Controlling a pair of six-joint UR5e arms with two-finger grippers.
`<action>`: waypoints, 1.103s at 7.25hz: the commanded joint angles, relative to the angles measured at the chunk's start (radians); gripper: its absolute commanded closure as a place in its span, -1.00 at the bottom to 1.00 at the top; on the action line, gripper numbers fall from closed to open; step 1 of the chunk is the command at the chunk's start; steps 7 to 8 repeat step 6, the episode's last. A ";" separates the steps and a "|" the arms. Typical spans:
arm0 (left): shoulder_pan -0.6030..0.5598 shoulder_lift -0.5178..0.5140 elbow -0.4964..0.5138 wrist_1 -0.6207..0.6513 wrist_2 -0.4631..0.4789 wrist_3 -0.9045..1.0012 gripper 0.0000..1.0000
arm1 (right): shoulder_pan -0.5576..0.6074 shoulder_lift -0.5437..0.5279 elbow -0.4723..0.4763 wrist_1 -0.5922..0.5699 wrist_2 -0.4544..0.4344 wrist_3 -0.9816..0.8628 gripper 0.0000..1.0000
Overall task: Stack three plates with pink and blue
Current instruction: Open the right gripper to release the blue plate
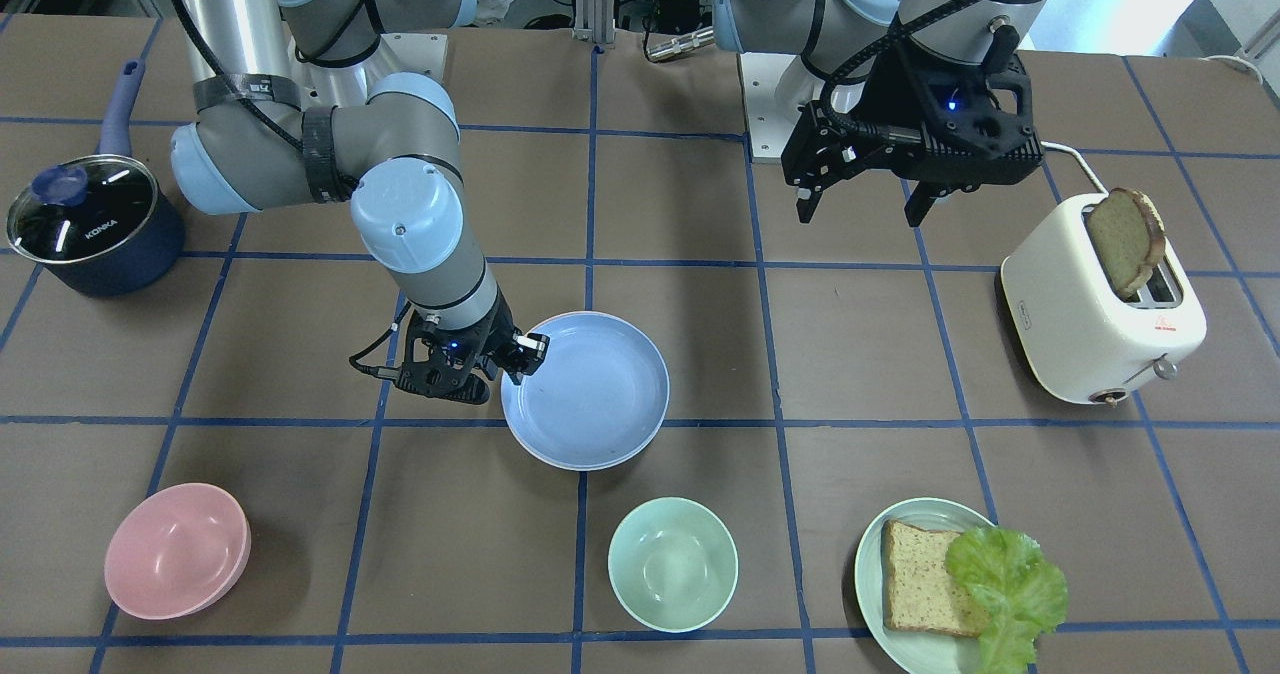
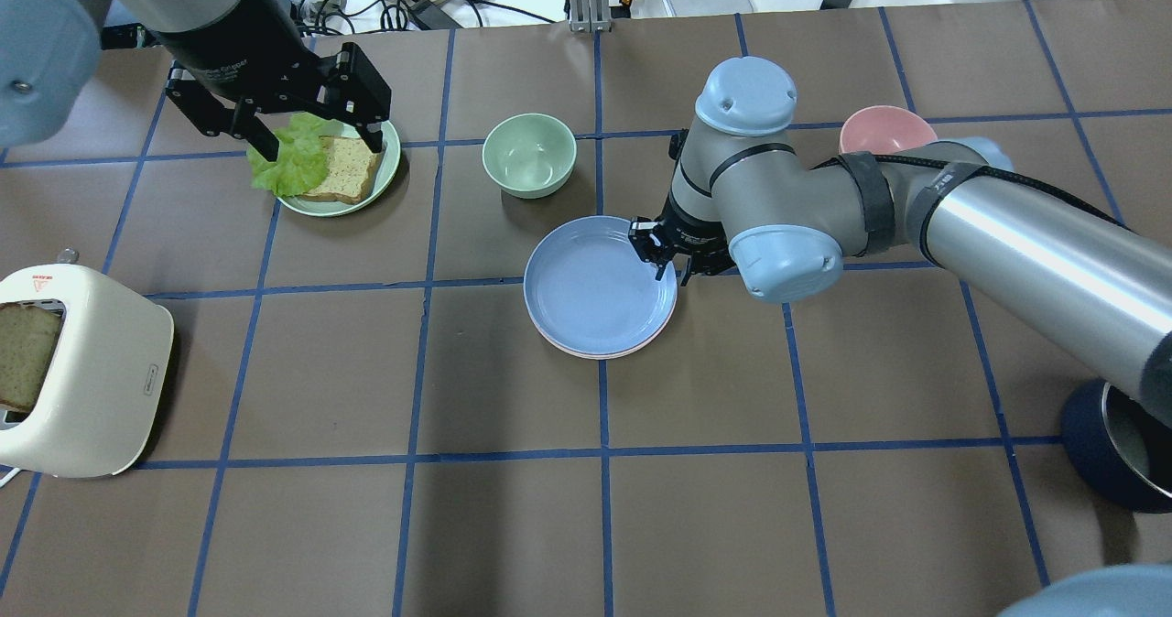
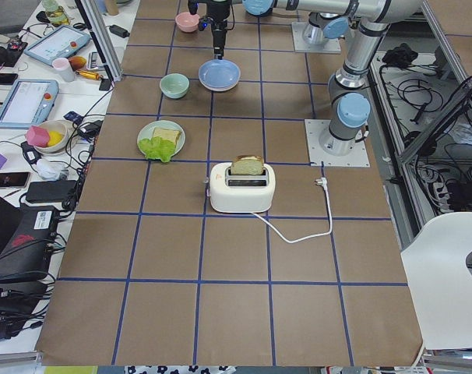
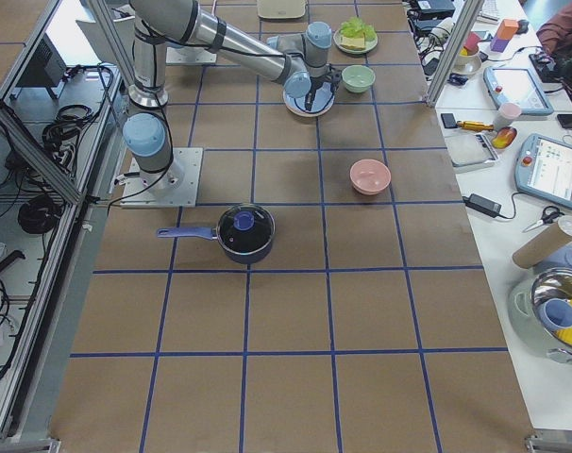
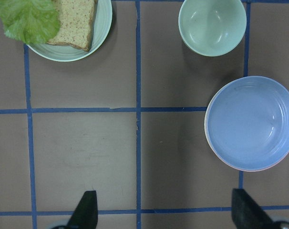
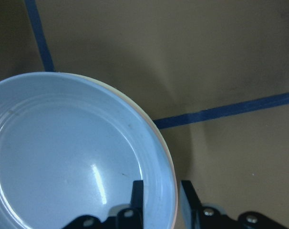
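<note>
- Desk point(image 2: 458, 525): brown, gridded with blue tape; it carries everything I list below.
- Right arm point(image 2: 1007, 223): reaches low across to the middle of the desk.
- Left arm point(image 2: 211, 4): held high over the far left part.
- Toaster point(image 2: 92, 379): cream, a bread slice standing in its slot, at the left end of the desk.
- Pot point(image 1: 95, 229): dark blue, glass lid on, at the right end.
- Blue plate point(image 2: 595, 287): mid-desk, lying flat on top of a pink plate point(image 2: 595, 355), of which I see only the rim. How many plates lie under it I cannot tell.
- Green plate point(image 5: 104, 28): holds bread and lettuce.
- Mint bowl point(image 2: 529, 155): near the stack, apart from it.
- Pink bowl point(image 1: 175, 551): well apart, towards the right end.
- Right gripper point(image 6: 162, 193): narrow, one finger inside the blue plate's rim and one outside. Whether it pinches I cannot tell.
- Left gripper point(image 2: 320, 150): spread wide, holding nothing, above bare desk between the toaster and the blue plate.
</note>
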 commanded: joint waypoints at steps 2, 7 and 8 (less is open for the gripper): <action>0.000 0.000 0.001 0.001 0.000 0.000 -1.00 | -0.002 -0.035 -0.053 0.042 -0.006 -0.040 -0.19; 0.000 0.000 0.000 0.000 0.000 0.000 -1.00 | -0.046 -0.126 -0.119 0.169 -0.113 -0.229 -0.58; 0.000 0.000 0.000 0.000 0.000 0.000 -1.00 | -0.046 -0.126 -0.119 0.169 -0.113 -0.229 -0.58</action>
